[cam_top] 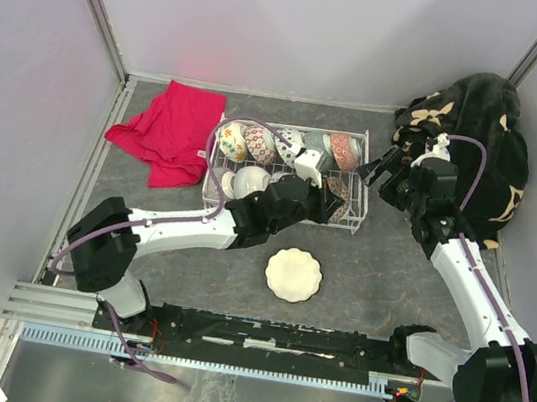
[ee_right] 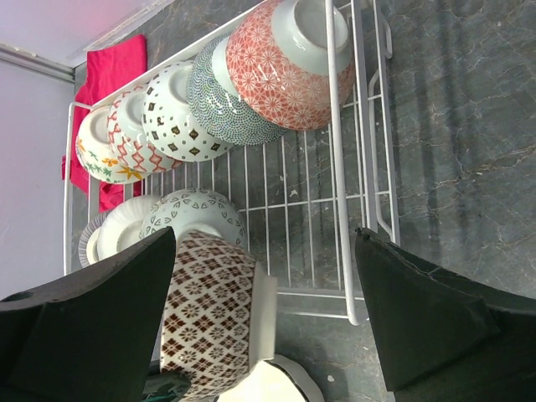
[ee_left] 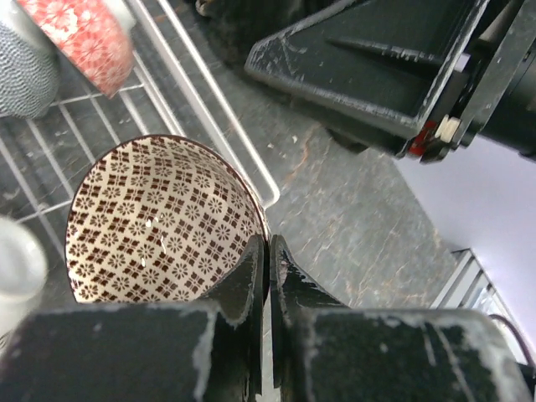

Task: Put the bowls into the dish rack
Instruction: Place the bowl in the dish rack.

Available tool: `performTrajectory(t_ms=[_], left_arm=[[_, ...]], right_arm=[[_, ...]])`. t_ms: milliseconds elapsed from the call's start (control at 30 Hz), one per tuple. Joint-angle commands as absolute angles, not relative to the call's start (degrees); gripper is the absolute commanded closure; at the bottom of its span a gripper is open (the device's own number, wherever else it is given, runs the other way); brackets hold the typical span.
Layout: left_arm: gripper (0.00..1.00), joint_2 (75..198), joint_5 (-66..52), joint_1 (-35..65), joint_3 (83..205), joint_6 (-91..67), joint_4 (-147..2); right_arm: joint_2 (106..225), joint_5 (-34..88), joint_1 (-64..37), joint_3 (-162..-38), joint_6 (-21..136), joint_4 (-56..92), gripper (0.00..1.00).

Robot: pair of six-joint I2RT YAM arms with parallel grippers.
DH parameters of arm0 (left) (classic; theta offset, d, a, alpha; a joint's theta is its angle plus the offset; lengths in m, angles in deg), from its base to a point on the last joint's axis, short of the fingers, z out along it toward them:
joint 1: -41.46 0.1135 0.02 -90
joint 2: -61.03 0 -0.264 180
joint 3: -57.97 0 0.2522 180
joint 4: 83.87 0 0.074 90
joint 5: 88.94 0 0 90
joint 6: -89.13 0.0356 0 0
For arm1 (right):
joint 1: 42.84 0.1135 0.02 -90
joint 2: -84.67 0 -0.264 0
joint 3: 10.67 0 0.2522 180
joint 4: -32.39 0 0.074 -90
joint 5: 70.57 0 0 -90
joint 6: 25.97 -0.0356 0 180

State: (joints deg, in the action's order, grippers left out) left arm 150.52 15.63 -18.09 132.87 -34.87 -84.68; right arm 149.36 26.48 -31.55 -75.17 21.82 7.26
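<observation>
Risk was a slip: my left gripper [ee_left: 268,251] was closed only on the thin rim of the brown bowl [ee_left: 159,218] at the dish rack's [ee_right: 338,209] front right corner, so it could tilt onto the wire. My right gripper [ee_right: 266,251] hung spread wide, holding nothing. I counted five back-row bowls [ee_right: 285,75], at least two front-row bowls [ee_right: 194,216], and one scalloped bowl [cam_top: 293,274] on the tabletop [cam_top: 388,280].

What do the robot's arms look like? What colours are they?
Both arms, the left arm and right arm, have white links with chunky black joints. A purple cable runs along each. The left gripper and right gripper are black, with wedge-shaped fingers scuffed pale at the edges.
</observation>
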Motion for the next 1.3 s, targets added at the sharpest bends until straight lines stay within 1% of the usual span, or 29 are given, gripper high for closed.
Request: performTrajectory(t_ms=[0,133,267,633,1000,1167,1267], left_arm=[[0.97,153.7,13.2,-17.3,136.3,-34.5,-98.2],[0.97,157.6,13.3,-15.7,136.6,-35.2,-104.0],[0.97,161.2,13.6,-14.6,137.8,-36.4,-106.8],[0.97,168.1,15.3,-13.2,136.0,-42.4,-116.0],[0.97,170.5,15.0,-12.4,131.9,-47.8,-122.5],[0.97,169.3,16.3,-12.2,127.5,-51.0,-122.7],[0.97,168.5,16.5,-11.8,126.9,-53.3,-117.2]], right_arm=[[147.7,24.9,-31.9,-76.2,22.5,8.0,0.05],[147.9,24.6,-32.0,-76.1,22.6,8.1,0.05],[147.8,24.4,-32.1,-76.0,22.6,8.0,0.05],[148.2,24.5,-32.3,-75.9,22.5,8.2,0.05],[148.2,24.6,-32.3,-75.9,22.5,8.2,0.05],[148.2,24.7,-32.4,-75.9,22.4,8.2,0.05],[148.3,24.8,-32.4,-75.9,22.3,8.3,0.05]])
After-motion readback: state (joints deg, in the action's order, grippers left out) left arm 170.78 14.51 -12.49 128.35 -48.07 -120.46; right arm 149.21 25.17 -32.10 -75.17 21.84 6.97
